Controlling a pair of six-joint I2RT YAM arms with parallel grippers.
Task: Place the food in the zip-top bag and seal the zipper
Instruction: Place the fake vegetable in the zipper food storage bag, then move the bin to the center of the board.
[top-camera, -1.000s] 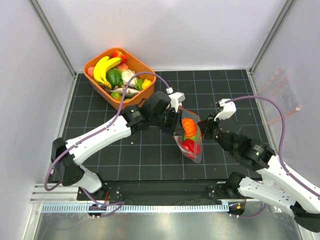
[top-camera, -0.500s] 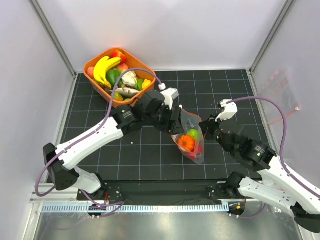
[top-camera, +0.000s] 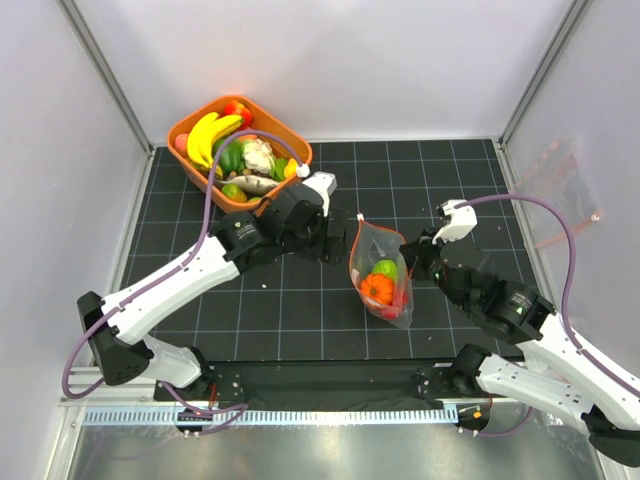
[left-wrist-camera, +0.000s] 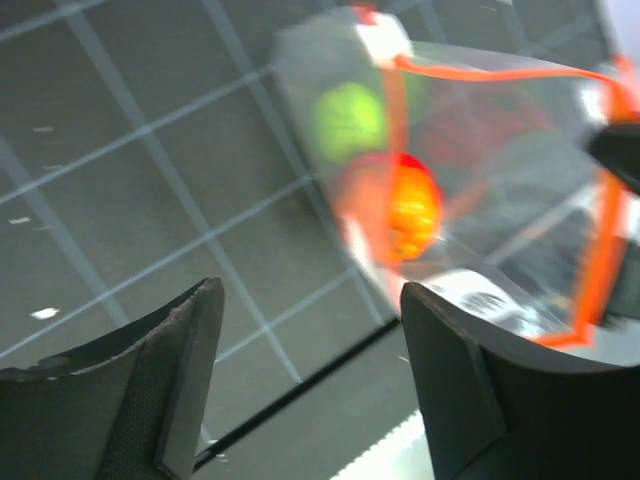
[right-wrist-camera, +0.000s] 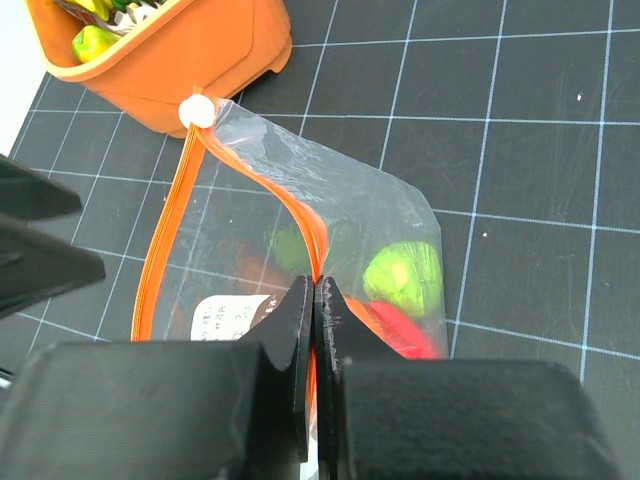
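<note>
The zip-top bag (top-camera: 381, 272) hangs upright over the black mat with its mouth open. Inside lie food pieces: an orange one (top-camera: 377, 289), a lime-green one (right-wrist-camera: 405, 275) and a red one (right-wrist-camera: 402, 331). My right gripper (right-wrist-camera: 315, 292) is shut on one side of the zipper (right-wrist-camera: 300, 222), whose white tab (right-wrist-camera: 198, 110) sits at the far end. My left gripper (left-wrist-camera: 310, 340) stands open and empty just left of the bag (left-wrist-camera: 480, 170); in the top view the left gripper (top-camera: 338, 238) is beside the bag's mouth.
An orange tub (top-camera: 284, 126) at the back left holds more toy food, including a banana bunch (top-camera: 207, 137) and a green pepper (top-camera: 229, 155). Grey walls close in the mat on the left, back and right.
My left gripper opened and let go of the orange piece, which dropped lower into the bag. The left arm then drew back to the left. The right gripper kept its hold.
</note>
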